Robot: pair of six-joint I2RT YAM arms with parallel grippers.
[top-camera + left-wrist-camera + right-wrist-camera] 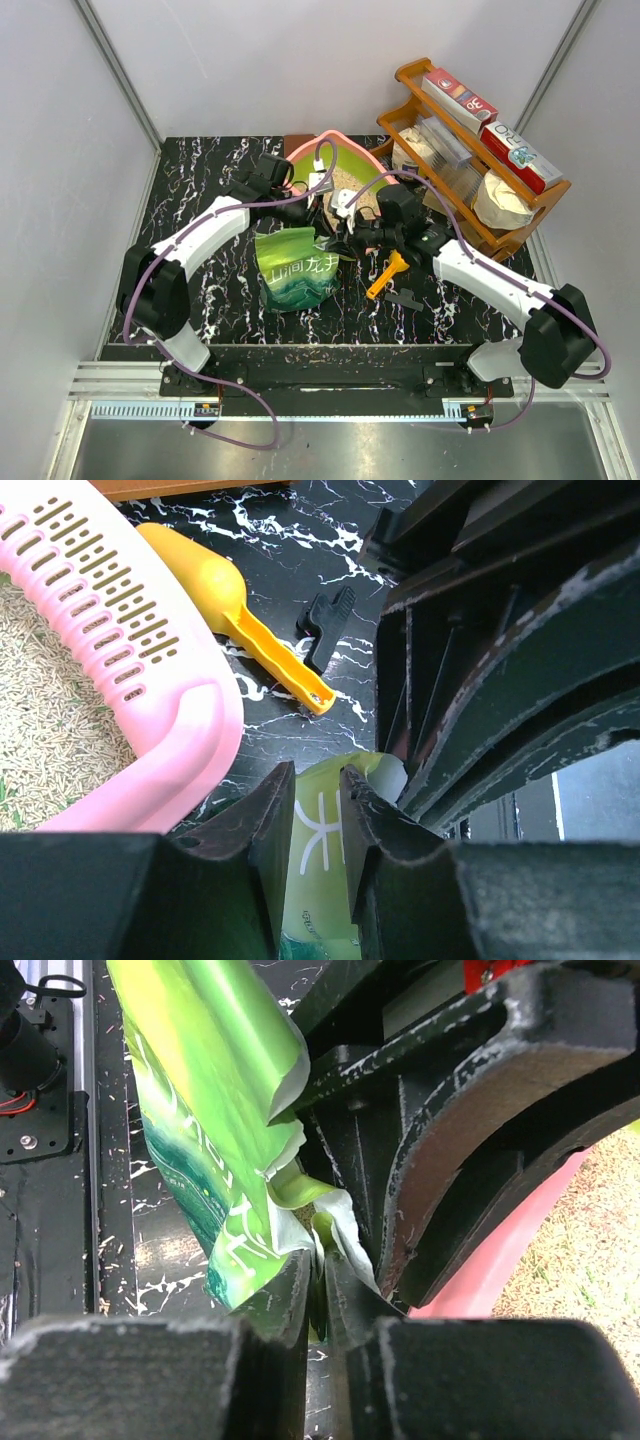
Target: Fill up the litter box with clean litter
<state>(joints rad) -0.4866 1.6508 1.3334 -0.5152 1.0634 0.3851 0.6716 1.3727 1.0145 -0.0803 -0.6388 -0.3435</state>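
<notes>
Pink litter box with slotted lip sits far-centre on the table, beige clean litter covering its floor; from above, partly hidden. Right hand pinches the green bag; left hand straddles it, grip unclear

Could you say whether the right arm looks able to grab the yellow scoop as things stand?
Probably not yet: the right gripper is pinching the green bag. The scoop lies uncovered close by, so the way itself looks free.

My left gripper sits at 6 o'clock, slightly parted, green bag showing in the gap. The litter box is at 9, the yellow scoop at 12.
</notes>
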